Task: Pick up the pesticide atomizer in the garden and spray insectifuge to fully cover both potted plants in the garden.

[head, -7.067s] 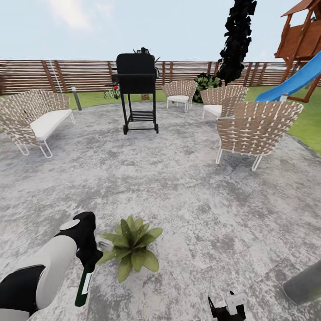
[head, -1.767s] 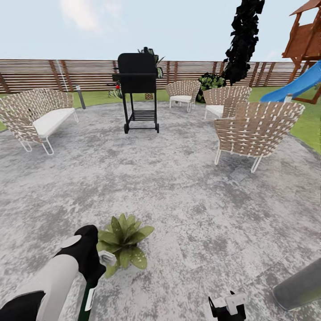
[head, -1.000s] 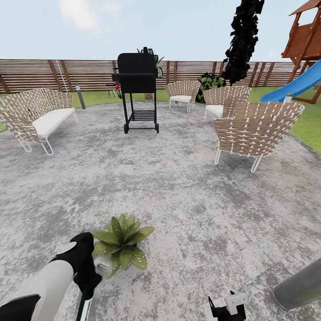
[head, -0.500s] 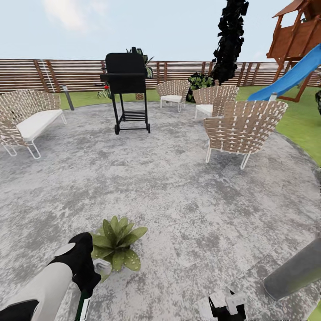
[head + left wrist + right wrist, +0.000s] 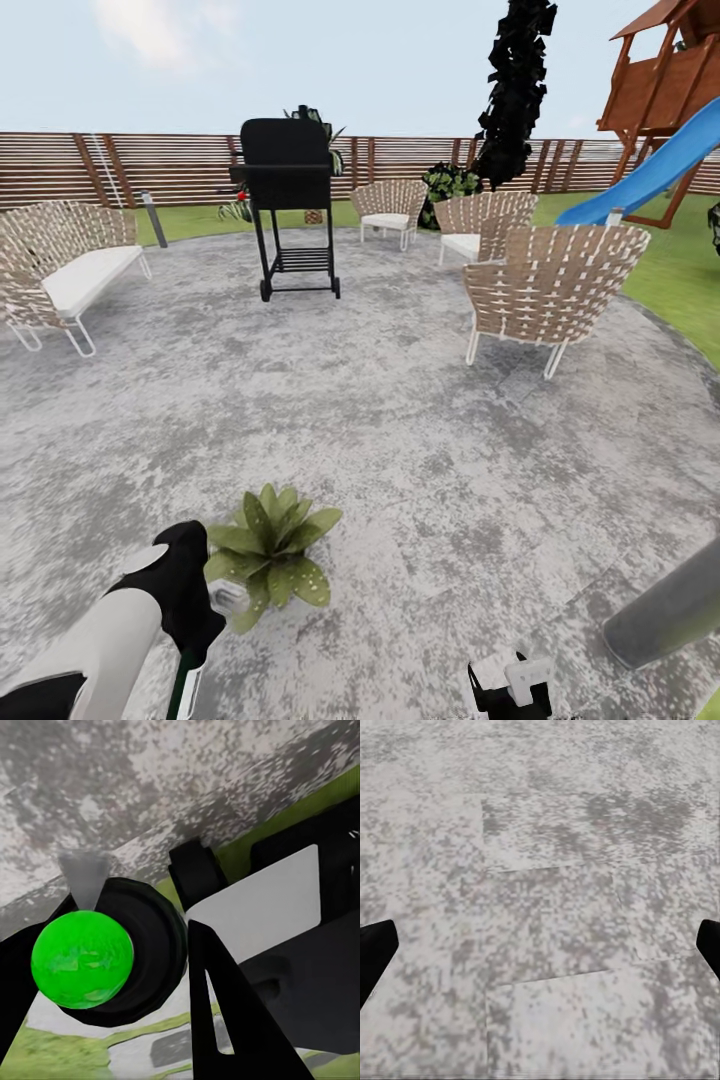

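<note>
In the head view one potted plant (image 5: 270,553), a low rosette of speckled green leaves, sits on the grey stone patio (image 5: 420,440) near the bottom left. My left gripper (image 5: 195,622) hangs just left of it, shut on the pesticide atomizer (image 5: 184,686), whose thin green and white stem points down below the hand. A pale nozzle (image 5: 228,597) faces the leaves. The left wrist view shows the atomizer's bright green round end (image 5: 82,958) ringed in black between my fingers (image 5: 225,1020). My right gripper (image 5: 540,949) is open over bare stone; it sits at the bottom edge (image 5: 510,685) of the head view.
A black grill (image 5: 290,200) stands at the patio's far side, with woven chairs (image 5: 550,290) to the right and a cushioned bench (image 5: 60,270) to the left. A grey cylinder (image 5: 665,610) lies at the lower right. The brown slatted fence (image 5: 180,165) and a blue slide (image 5: 650,170) border the lawn.
The whole head view has swung slightly, sliding the furniture leftward, so the camera moved. My left hand has dropped lower and closer to the plant, still holding the atomizer.
</note>
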